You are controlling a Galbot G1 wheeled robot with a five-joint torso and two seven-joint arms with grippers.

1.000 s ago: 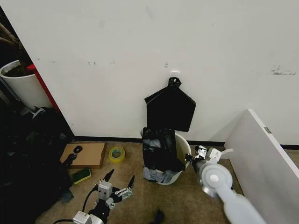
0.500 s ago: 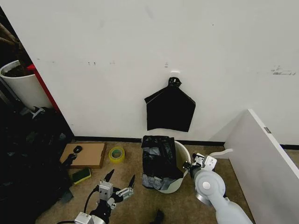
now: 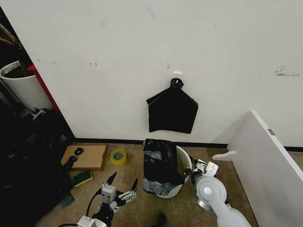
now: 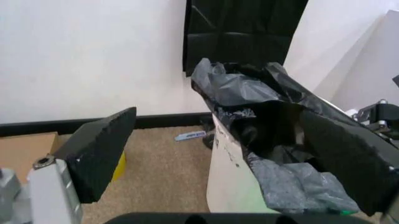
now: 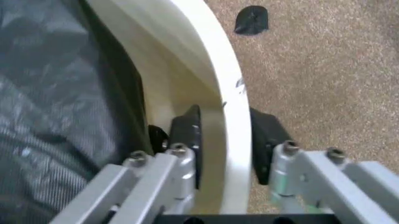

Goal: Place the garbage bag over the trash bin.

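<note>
The trash bin (image 3: 183, 161) is a small white bucket on the tan floor below the wall. The garbage bag (image 3: 160, 163), black and crinkled, hangs over the bin's left side and into its mouth. My right gripper (image 3: 195, 167) is at the bin's right rim. In the right wrist view the right gripper (image 5: 225, 135) is opening around the white rim (image 5: 224, 93), one pad inside and one outside. My left gripper (image 3: 124, 178) hovers low, left of the bin, open and holding nothing. The left wrist view shows the bag (image 4: 249, 88) and the bin wall (image 4: 231, 182) ahead between its spread fingers (image 4: 100, 154).
A flat black bag bundle (image 3: 173, 112) hangs on the wall above the bin. A yellow tape roll (image 3: 118, 156), cardboard (image 3: 90, 156) and a green sponge (image 3: 83, 178) lie to the left. A white panel (image 3: 265, 161) stands right; a plant pot (image 3: 21, 87) far left.
The right gripper has drawn back toward me and slightly left, bringing the bin's rim with it. The bag now sits lower over the bin. The left gripper has hardly moved.
</note>
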